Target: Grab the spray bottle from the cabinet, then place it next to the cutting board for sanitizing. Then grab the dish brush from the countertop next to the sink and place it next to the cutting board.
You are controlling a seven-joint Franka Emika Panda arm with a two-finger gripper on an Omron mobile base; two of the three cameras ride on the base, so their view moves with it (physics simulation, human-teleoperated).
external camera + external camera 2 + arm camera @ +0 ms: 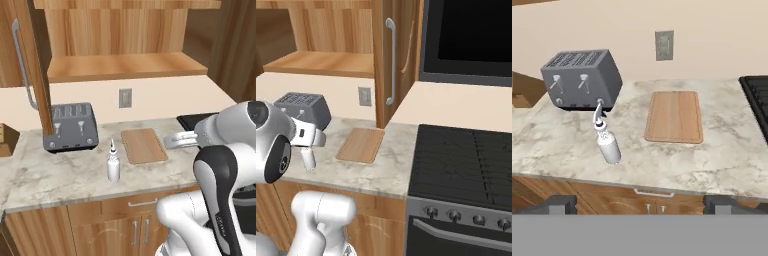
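The spray bottle [113, 167] stands upright on the countertop [60, 175], a short way left of the cutting board [144, 145] and in front of the toaster. The hand view shows the spray bottle [607, 142] left of the cutting board [674, 116]. My gripper [641, 205] is open with nothing between its fingertips [559, 205], drawn back above the counter's front edge, apart from the bottle. The hand [180, 140] hovers left of the board. The cabinet [125, 65] above stands open, its shelf bare. The dish brush and the sink are out of view.
A dark grey toaster [71, 127] sits at the back left of the counter. The open cabinet door [37, 65] with its grey bar handle hangs over the toaster. A black stovetop [461, 160] borders the counter on the right. An outlet [125, 98] is on the wall.
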